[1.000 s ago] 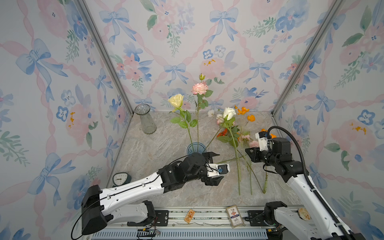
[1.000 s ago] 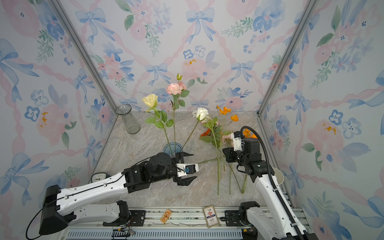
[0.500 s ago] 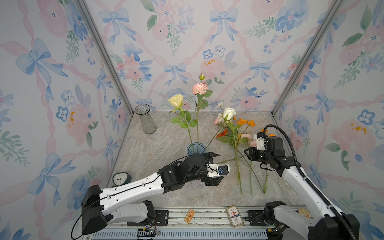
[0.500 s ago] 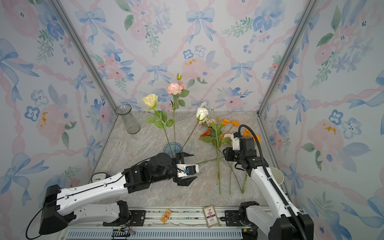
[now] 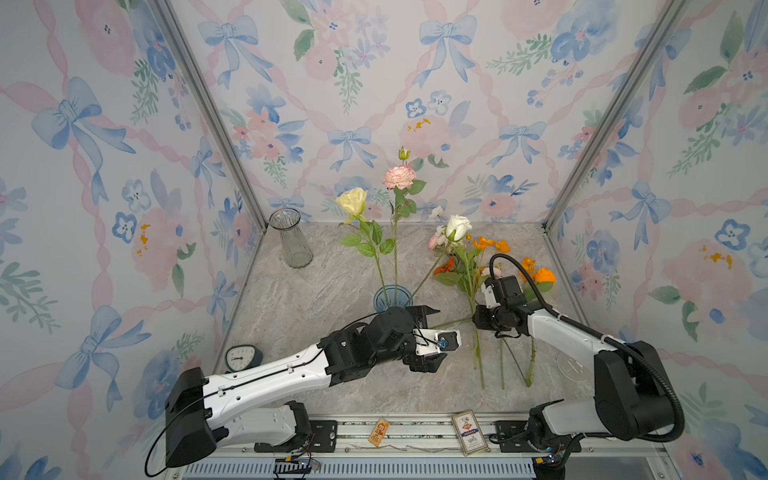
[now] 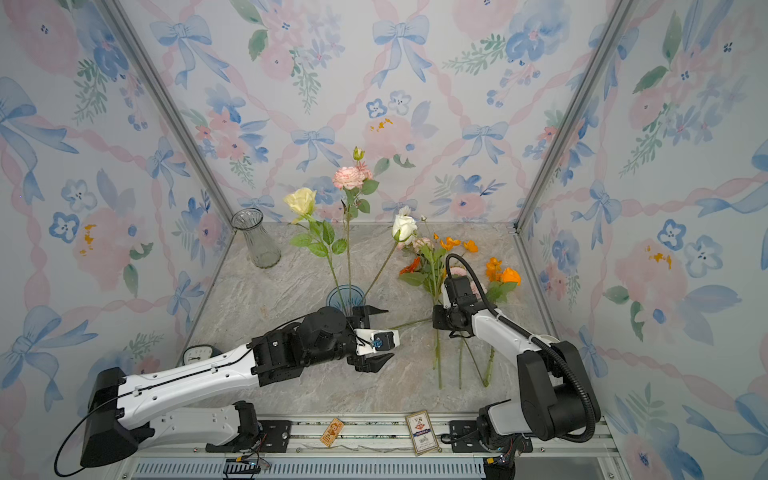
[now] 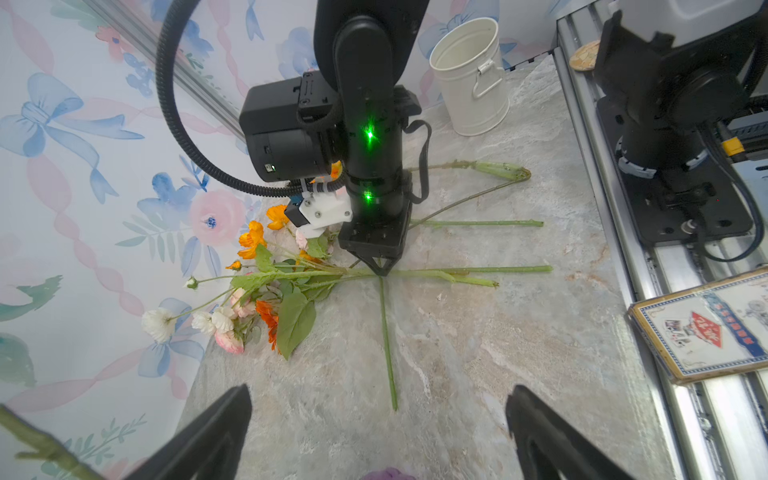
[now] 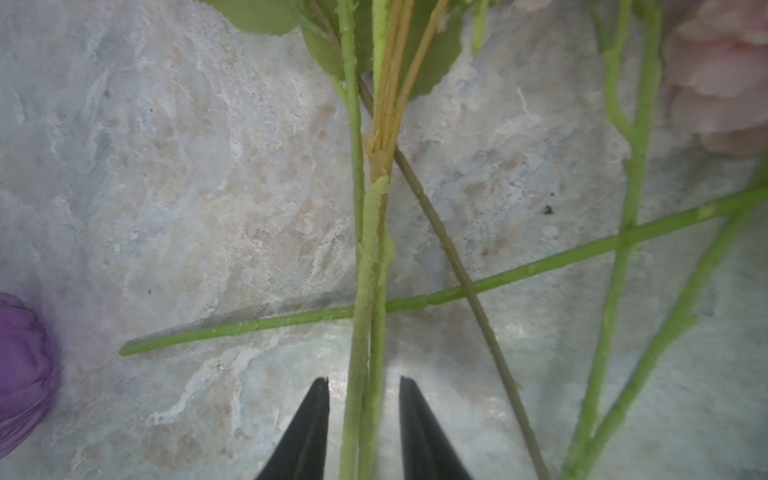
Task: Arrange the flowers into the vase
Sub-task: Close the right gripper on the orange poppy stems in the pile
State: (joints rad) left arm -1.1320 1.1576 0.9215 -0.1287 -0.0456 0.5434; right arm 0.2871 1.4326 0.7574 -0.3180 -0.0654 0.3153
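Marble tabletop (image 5: 316, 291) boxed in by bow-and-blossom wallpaper; three roses standing, other flowers lying flat.
Blue vase (image 5: 392, 296), mid-table, holds cream rose (image 5: 352, 200), pink rose (image 5: 399, 177) and white rose (image 5: 457, 226). Loose flowers (image 5: 478, 266) lie to its right, blooms far, stems near. Right gripper (image 8: 363, 380) points down over them, jaws narrowly apart astride two green stems (image 8: 365, 270), not pinching. Left gripper (image 5: 437, 338) hovers just near of the vase, jaws wide, holding nothing. Clear glass vase (image 5: 291, 239) stands far left.

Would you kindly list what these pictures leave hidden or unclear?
Blue vase: lower part hidden behind the left gripper in both top views.
Purple object: blurred and cut by the edge in both wrist views; kind unclear.
Right gripper: fingertips hidden under its own body in both top views.
Clock: dial too small to read in a top view.
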